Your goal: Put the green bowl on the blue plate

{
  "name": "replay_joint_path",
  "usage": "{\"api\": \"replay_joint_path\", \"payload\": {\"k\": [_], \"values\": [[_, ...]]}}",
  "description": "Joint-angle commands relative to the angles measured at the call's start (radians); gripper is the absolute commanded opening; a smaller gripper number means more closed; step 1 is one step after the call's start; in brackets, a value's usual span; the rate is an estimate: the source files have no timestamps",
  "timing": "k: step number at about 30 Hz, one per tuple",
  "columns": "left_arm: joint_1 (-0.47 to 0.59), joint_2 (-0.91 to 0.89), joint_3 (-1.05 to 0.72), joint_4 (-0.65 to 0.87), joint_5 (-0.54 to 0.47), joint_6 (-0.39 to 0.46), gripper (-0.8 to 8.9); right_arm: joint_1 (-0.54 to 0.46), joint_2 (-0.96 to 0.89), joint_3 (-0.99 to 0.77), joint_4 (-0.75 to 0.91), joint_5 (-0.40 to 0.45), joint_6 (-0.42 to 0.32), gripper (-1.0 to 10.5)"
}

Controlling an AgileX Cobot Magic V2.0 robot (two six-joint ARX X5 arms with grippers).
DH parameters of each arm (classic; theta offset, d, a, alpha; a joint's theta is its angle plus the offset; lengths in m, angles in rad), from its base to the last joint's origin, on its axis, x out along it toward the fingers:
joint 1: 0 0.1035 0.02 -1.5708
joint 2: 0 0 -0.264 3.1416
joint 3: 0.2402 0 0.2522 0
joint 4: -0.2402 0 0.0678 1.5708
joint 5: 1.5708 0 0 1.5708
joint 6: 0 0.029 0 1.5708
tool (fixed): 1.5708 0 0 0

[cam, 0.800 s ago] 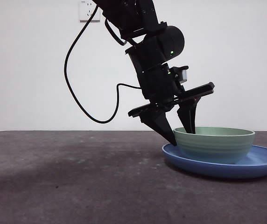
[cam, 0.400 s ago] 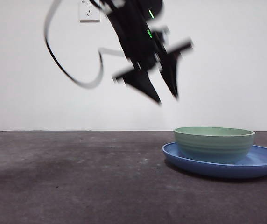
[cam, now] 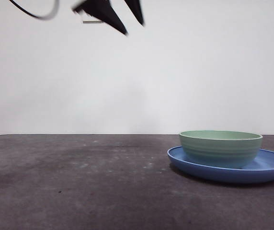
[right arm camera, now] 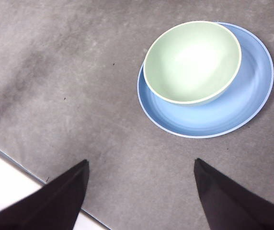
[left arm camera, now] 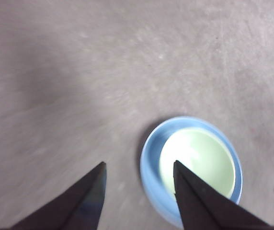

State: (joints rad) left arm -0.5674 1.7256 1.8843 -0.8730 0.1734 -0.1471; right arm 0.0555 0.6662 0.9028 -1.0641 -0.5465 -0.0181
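the green bowl (cam: 221,147) sits upright inside the blue plate (cam: 271,168) on the dark table (cam: 79,182), off-centre and close to one side of the plate's rim. the left gripper (cam: 122,17) is high above the table, well apart from the bowl, jaws spread and empty. the right gripper (right arm camera: 142,191) is also raised, jaws spread wide, grasping nothing.
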Motion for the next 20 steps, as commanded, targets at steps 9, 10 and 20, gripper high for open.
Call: {"api": "replay_joint_path", "payload": {"k": [9, 10, 20], "values": [[0.045, -0.342, -0.409, 0.04, 0.027, 0.08, 2.27, 0.002, 0.005, 0.018, 0.009, 0.001, 0.01, 3.5], [0.045, -0.375, -0.447, 0.051, 0.039, 0.083, 2.26, 0.002, 0.005, 0.018, 0.009, 0.001, 0.01, 3.5], [0.045, -0.711, -0.841, 0.165, 0.222, 0.09, 2.26, 0.002, 0.005, 0.018, 0.009, 0.001, 0.01, 3.5]]}}
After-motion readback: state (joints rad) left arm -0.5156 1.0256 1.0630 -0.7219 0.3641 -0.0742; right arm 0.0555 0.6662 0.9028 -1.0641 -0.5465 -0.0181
